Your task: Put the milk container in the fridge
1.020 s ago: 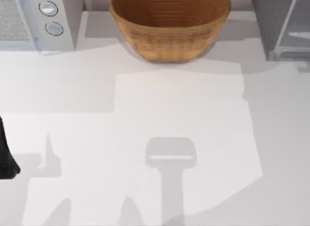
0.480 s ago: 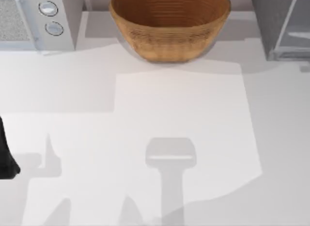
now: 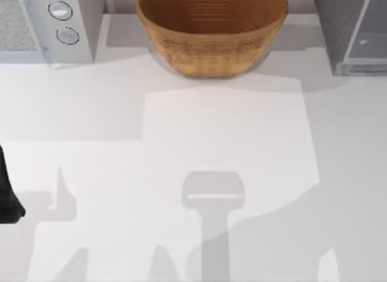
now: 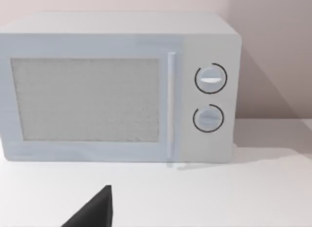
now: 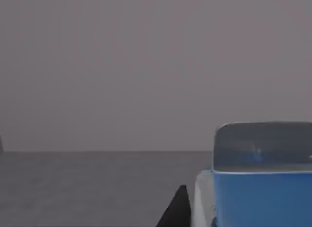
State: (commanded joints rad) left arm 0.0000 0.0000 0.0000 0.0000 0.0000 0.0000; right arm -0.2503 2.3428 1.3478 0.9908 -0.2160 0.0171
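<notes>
Surroundings: one woven basket (image 3: pixel 211 31) is sitting at the middle of the table's (image 3: pixel 181 143) far edge, between one white microwave (image 3: pixel 45 25) at the far left and the fridge (image 3: pixel 351 31) at the far right; all three are standing apart from one another.
Microwave: it is facing the left wrist camera (image 4: pixel 117 88), showing two round knobs (image 4: pixel 210 79) and one vertical handle.
Fridge: one grey speckled cabinet, its pale silver-framed panel showing at the top view's right edge.
Milk container: one blue carton (image 5: pixel 263 188) is sitting close before the right wrist camera, against a plain grey surface.
Right gripper: one dark fingertip (image 5: pixel 176 210) is lying just beside the carton; whether the fingers are clamping it cannot be told.
Left arm: it is resting at the table's left edge (image 3: pixel 7 197); one dark fingertip (image 4: pixel 95 212) is pointing toward the microwave, touching nothing; its opening cannot be told.
</notes>
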